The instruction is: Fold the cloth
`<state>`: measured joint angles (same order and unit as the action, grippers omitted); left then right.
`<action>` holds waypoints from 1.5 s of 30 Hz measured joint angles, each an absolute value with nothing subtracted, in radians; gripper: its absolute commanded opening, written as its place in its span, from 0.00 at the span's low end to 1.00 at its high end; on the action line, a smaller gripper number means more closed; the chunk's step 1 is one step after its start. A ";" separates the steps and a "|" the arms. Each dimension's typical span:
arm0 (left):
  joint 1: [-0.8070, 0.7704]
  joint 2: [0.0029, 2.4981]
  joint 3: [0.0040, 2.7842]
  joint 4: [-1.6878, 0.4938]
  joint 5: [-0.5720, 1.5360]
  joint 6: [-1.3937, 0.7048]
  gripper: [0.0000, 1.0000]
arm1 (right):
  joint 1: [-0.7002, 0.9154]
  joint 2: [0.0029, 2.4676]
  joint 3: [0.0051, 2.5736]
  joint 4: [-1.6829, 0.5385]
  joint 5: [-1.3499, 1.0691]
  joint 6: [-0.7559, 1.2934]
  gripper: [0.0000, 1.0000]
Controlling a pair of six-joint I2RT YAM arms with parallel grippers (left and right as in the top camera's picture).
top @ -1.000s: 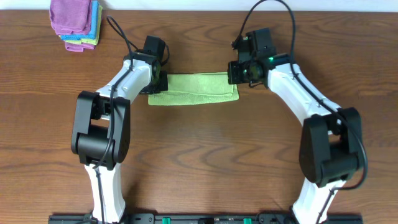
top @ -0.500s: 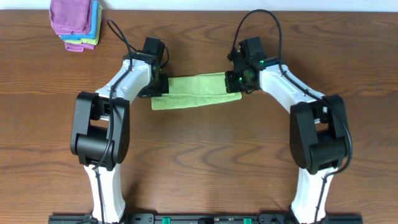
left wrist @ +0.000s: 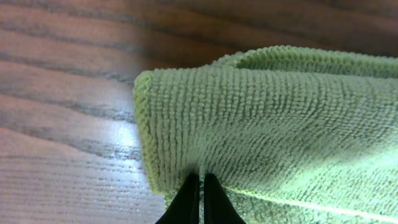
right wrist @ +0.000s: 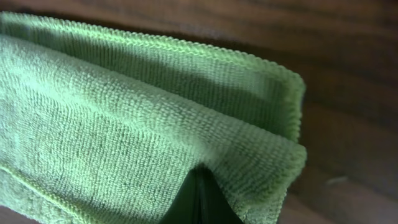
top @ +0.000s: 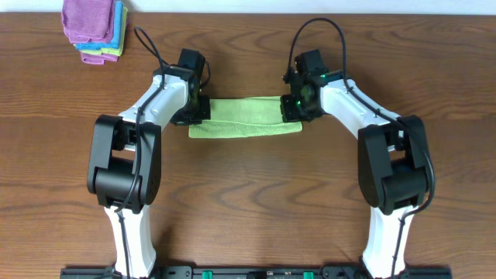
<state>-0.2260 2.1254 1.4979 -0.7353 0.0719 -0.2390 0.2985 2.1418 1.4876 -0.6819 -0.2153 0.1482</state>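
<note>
Lime-green cloth (top: 244,118) at table (top: 248,201) centre, folded into strip running 9 to 3 o'clock. At 9 o'clock end, left gripper (top: 197,108) clenched on cloth; at 3 o'clock end, right gripper (top: 294,107) likewise. Probably pinching upper layer to align edges. Folded cloth stack (top: 93,31) at 10 o'clock corner.

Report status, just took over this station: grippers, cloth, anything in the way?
Left gripper and right gripper each shut on the cloth, opposite ends. Folded to a strip. Stacked cloths far corner, well apart.
</note>
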 measured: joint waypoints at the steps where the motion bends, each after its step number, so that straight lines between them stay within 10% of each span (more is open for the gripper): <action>1: -0.226 2.125 1.498 -0.728 0.072 -0.239 0.06 | 0.303 2.142 1.489 -0.689 -0.210 0.148 0.01; 10: -0.226 2.125 1.498 -0.724 0.072 -0.239 0.06 | 0.316 2.133 1.489 -0.719 -0.233 0.148 0.01; 16: -0.226 2.125 1.498 -0.724 0.072 -0.239 0.06 | 0.305 2.063 1.474 -0.765 -0.322 0.147 0.78; 30: -0.226 2.125 1.497 -0.727 0.072 -0.239 0.06 | -0.114 1.800 1.323 -0.716 -0.736 -0.053 0.86; 45: -0.226 2.125 1.498 -0.727 0.073 -0.239 0.06 | 0.000 2.062 1.182 -0.451 -0.976 -0.007 0.93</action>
<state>-0.2264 2.1254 1.4979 -0.7273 0.0727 -0.2390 0.0002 2.0624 1.1824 -0.4511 -0.9764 -0.0067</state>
